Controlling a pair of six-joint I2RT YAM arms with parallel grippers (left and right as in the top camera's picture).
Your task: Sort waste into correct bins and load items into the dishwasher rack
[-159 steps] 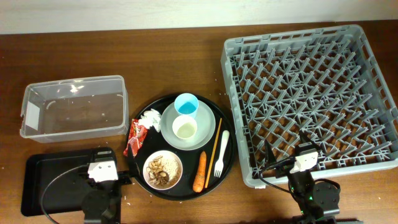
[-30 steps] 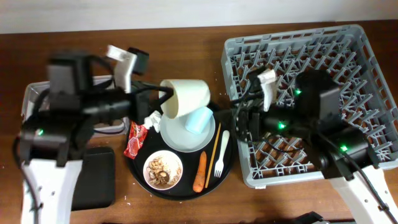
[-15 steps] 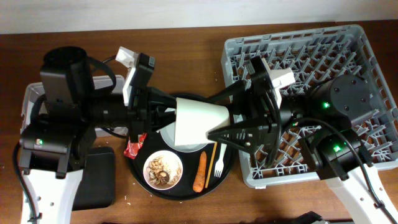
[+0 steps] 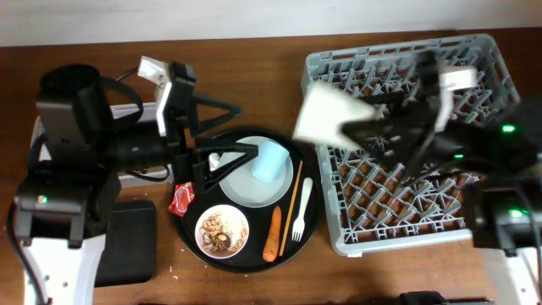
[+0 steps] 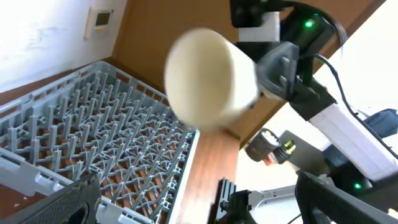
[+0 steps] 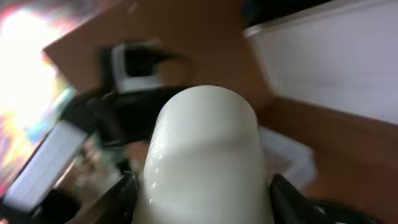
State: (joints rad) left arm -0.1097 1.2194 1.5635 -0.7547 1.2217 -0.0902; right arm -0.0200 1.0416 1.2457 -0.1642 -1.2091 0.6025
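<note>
The right gripper [image 4: 354, 125] holds the blurred small white cup [image 4: 326, 114] over the dishwasher rack's [image 4: 474, 59] left edge; the left gripper [image 4: 244, 130] hangs spread wide above the plate's [image 4: 246, 191] rim, near the light blue cup [image 4: 269, 161].

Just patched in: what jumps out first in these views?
The blurred small white cup, gripped by the right gripper, hangs above the left edge of the dishwasher rack. The left gripper is open over the round black tray, where the light blue cup lies on the plate.

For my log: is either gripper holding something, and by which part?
The right gripper holds the white cup by its sides, a finger on each. The left gripper is open, empty.
</note>
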